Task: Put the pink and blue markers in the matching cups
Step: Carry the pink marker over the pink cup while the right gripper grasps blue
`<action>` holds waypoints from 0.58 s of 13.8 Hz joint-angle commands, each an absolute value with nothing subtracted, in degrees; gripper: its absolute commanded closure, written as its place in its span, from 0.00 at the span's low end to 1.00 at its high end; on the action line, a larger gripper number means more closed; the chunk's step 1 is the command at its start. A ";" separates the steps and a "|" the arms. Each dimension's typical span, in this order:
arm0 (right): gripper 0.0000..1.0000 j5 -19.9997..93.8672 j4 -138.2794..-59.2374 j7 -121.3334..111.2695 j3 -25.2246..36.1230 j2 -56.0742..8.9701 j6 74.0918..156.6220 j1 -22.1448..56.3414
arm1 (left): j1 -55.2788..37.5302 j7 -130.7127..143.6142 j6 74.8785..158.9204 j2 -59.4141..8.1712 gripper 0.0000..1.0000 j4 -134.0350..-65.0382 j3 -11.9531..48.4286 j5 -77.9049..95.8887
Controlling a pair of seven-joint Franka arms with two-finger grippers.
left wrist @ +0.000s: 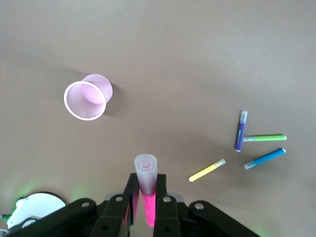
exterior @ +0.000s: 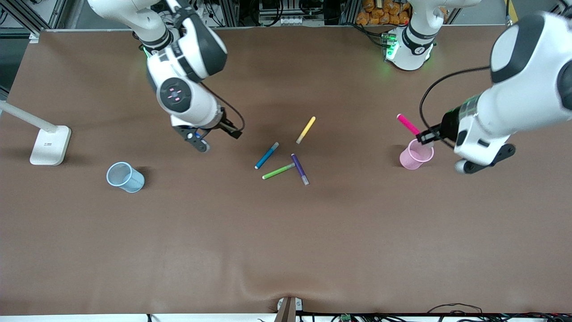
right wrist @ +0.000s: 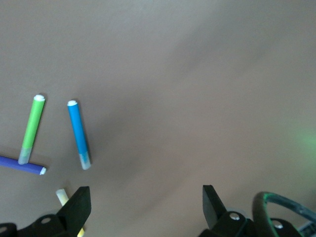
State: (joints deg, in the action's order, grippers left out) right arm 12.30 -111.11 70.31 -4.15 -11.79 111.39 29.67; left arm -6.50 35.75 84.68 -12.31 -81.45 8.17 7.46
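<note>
My left gripper point(exterior: 426, 136) is shut on the pink marker point(exterior: 407, 124), held tilted in the air at the pink cup point(exterior: 409, 162). In the left wrist view the marker's pale cap point(left wrist: 146, 170) sticks out past the fingers, and the upright pink cup point(left wrist: 98, 84) stands a little aside of it. The blue marker point(exterior: 267, 155) lies flat mid-table. My right gripper point(exterior: 216, 137) hangs open and empty over bare table beside it, toward the right arm's end. Its wrist view shows the blue marker point(right wrist: 79, 133) off to one side. The blue cup point(exterior: 125, 177) stands upright near the right arm's end.
A green marker point(exterior: 278, 171), a purple marker point(exterior: 300, 169) and a yellow marker point(exterior: 306, 129) lie close around the blue one. A white lamp base point(exterior: 50, 144) sits at the right arm's end of the table. Brown table surface stretches wide toward the front camera.
</note>
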 commanded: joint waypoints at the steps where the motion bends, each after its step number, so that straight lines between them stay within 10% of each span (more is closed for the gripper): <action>1: 0.00 13.10 -114.26 74.08 -3.52 -10.72 116.27 32.16 | -6.42 33.75 82.80 -9.41 1.00 -82.09 8.17 6.07; 8: 0.00 12.74 -117.07 80.32 -3.52 -15.19 128.31 36.91 | -5.89 22.42 78.31 -7.91 1.00 -79.54 7.83 -0.09</action>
